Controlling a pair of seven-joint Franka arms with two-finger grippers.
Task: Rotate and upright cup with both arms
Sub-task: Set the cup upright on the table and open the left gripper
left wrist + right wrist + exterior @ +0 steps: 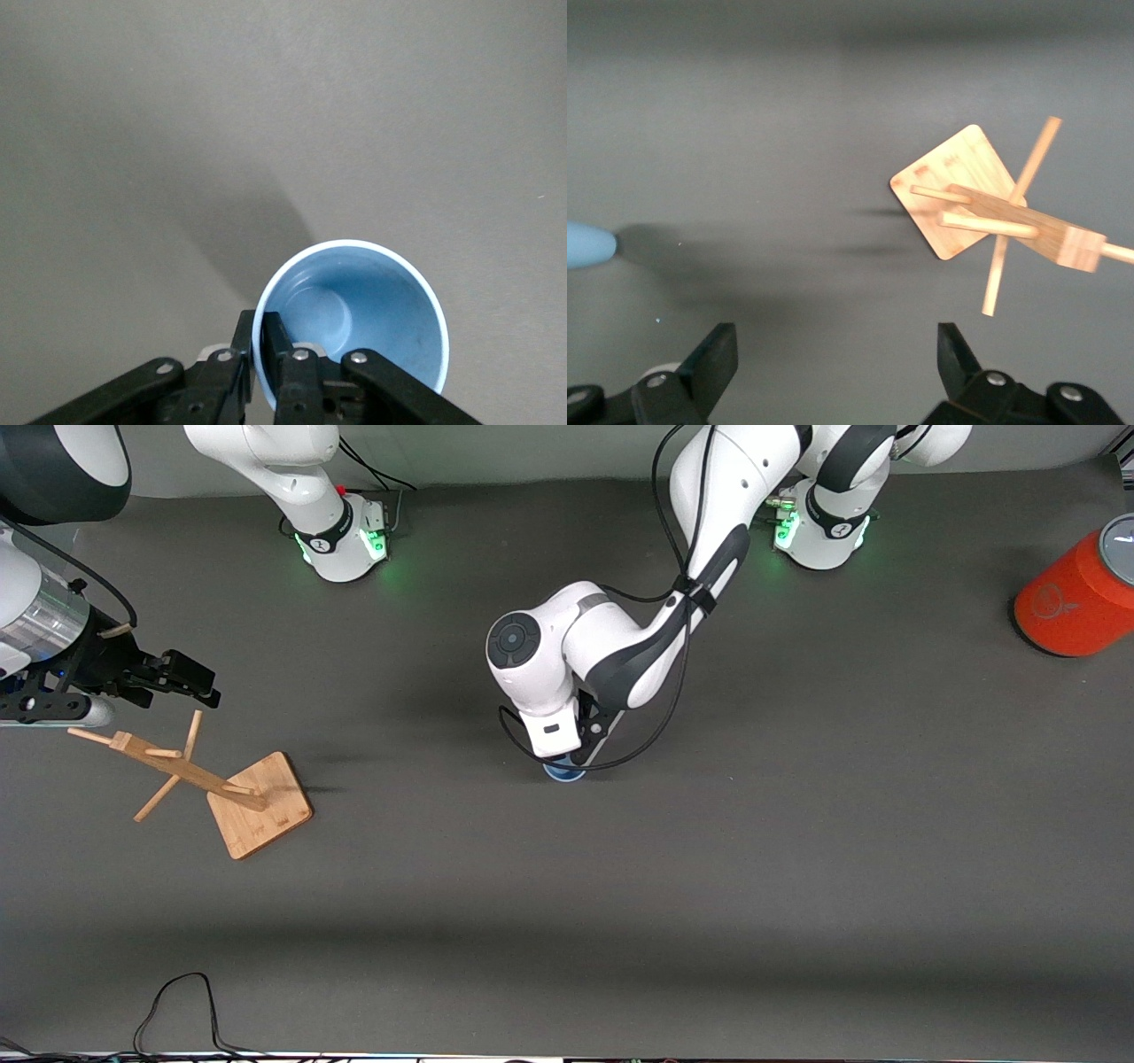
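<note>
Overall, your dark grey table (797, 850) carries the wooden rack (226, 784) and orange cylinder (1076, 602). Your right gripper (837, 372) hangs spread above the rack. Your left gripper (259, 350) pinches the cup (354, 314) rim at mid-table.

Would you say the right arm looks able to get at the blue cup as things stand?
Probably yes. The right gripper hangs open near the wooden rack, with bare table between it and the cup, though the left gripper is shut on the cup's rim.
</note>
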